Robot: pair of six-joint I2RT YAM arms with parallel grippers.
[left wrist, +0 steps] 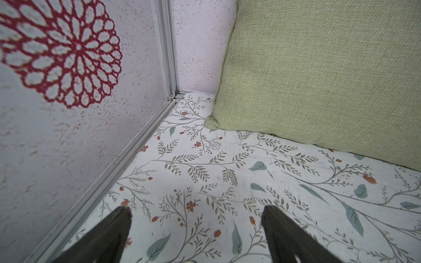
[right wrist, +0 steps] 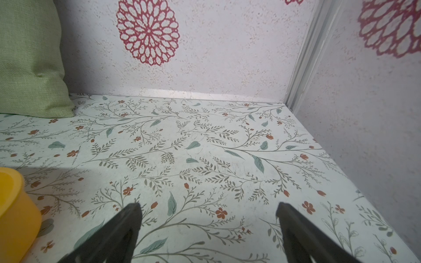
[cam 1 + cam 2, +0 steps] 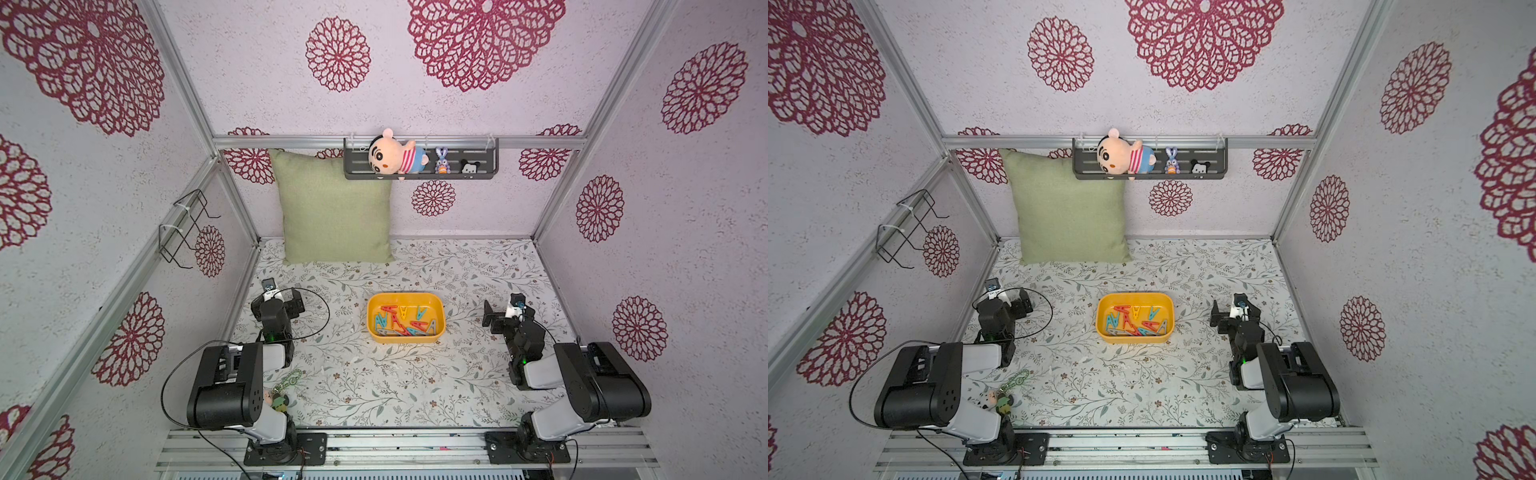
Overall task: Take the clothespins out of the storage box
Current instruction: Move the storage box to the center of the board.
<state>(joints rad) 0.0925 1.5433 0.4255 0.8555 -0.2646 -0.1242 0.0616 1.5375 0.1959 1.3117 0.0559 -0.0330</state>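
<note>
**Clothespins all in the box, both grippers empty**

The flower-patterned table [image 3: 374, 374] fills the floor of the booth. A green cushion [image 3: 332, 208] stands at its back edge, leaning on the rear wall.

The yellow storage box [image 3: 405, 338] sits near the middle of the table, between the two arms and apart from both. Its long axis runs side to side in both top views [image 3: 1133, 337]. One rounded corner of it shows in the right wrist view [image 2: 16, 205].

The left gripper [image 1: 196, 208] has its jaws spread wide with only bare table between them. The right gripper [image 2: 207, 205] is equally wide apart and holds nothing.

The clothespins [image 3: 401, 320] all lie inside the box in a loose jumble of red, teal, yellow and grey. They point in mixed directions and several overlap, mostly towards the box's near side [image 3: 1133, 321].
</note>
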